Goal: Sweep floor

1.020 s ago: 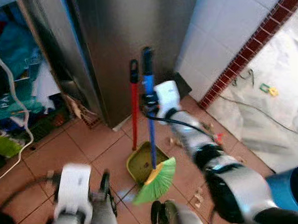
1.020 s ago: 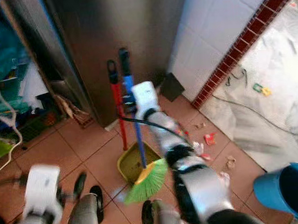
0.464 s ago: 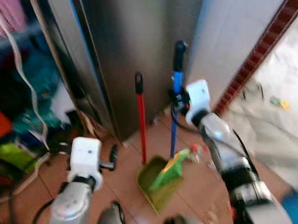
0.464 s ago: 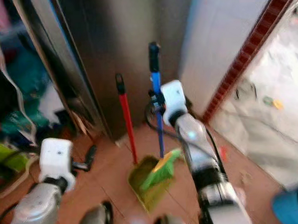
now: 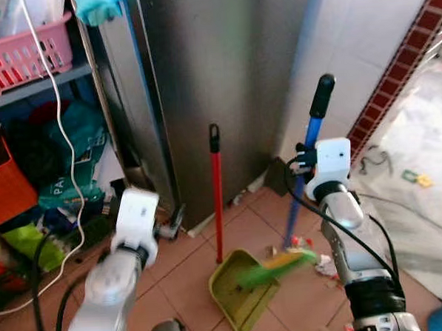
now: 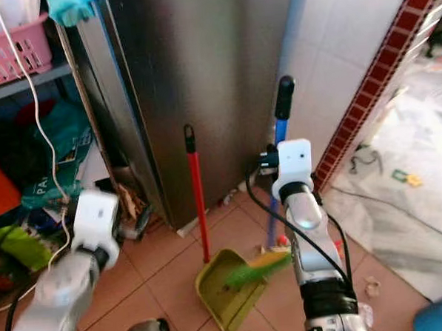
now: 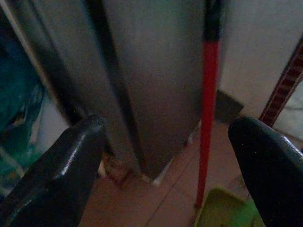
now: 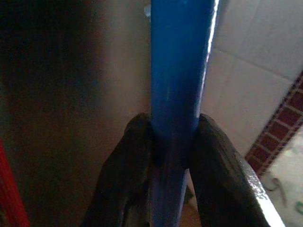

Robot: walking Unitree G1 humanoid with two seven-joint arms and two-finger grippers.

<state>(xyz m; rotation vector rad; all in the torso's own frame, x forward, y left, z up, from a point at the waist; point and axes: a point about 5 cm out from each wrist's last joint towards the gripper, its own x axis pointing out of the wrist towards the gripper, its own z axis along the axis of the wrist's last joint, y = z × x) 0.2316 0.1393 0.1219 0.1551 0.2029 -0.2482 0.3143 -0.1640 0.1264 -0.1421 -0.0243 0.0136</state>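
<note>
On the terracotta tile floor: green plastic dustpan with red handle; right pincer clamped on blue-handled green-bristle broom; left pincer apart.

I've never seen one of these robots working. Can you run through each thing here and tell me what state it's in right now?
Right gripper: shut on the broom handle.
Left gripper: open, empty, pointed at the dustpan handle.
Broom: held leaning, green bristles at the dustpan.
Dustpan: on the floor, red handle upright.
Pink basket: on the shelf.
Scraps: lying on the tiles.
</note>
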